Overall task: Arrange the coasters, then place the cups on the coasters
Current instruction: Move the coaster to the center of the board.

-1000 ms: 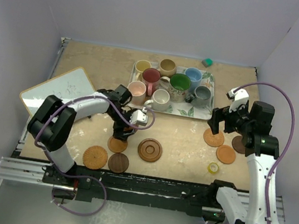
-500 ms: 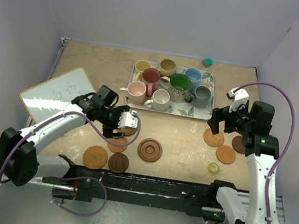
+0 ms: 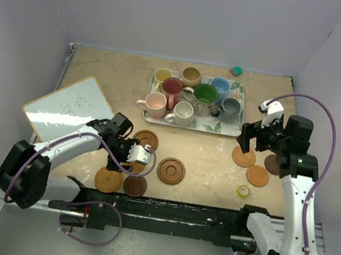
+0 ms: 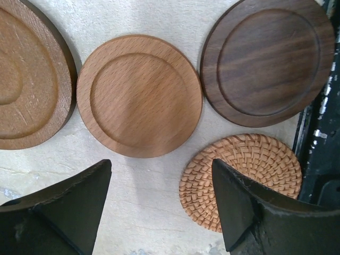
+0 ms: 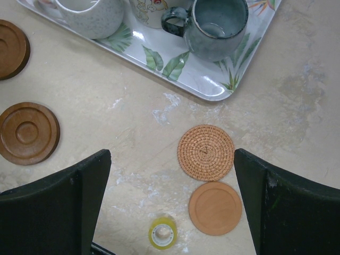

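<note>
My left gripper (image 3: 135, 155) (image 4: 159, 212) hangs open and empty over the front group of coasters. Below it lie a light wood coaster (image 4: 139, 95), a dark coaster (image 4: 268, 61) (image 3: 135, 186), a woven coaster (image 4: 241, 178) (image 3: 109, 180) and a ringed brown coaster (image 4: 26, 79) (image 3: 171, 170). Another ringed coaster (image 3: 146, 139) lies just beyond. My right gripper (image 3: 250, 139) (image 5: 170, 212) stands wide open above a woven coaster (image 5: 206, 152) (image 3: 243, 156) and a light wood coaster (image 5: 215, 208) (image 3: 257, 175). The cups, among them pink (image 3: 155, 104), white (image 3: 182, 112), green (image 3: 205, 95) and grey (image 3: 230, 106) (image 5: 215, 26), all stand on the leaf-print tray (image 3: 233, 129).
A small yellow tape roll (image 3: 243, 191) (image 5: 162, 232) lies near the right coasters. A whiteboard (image 3: 68, 104) rests at the left. A green block (image 3: 236, 70) sits at the back. A dark coaster (image 3: 273, 164) is half hidden by the right arm.
My left gripper has drawn back from near the tray toward the near edge, uncovering the ringed coaster that lay under it. The right arm has not moved.
</note>
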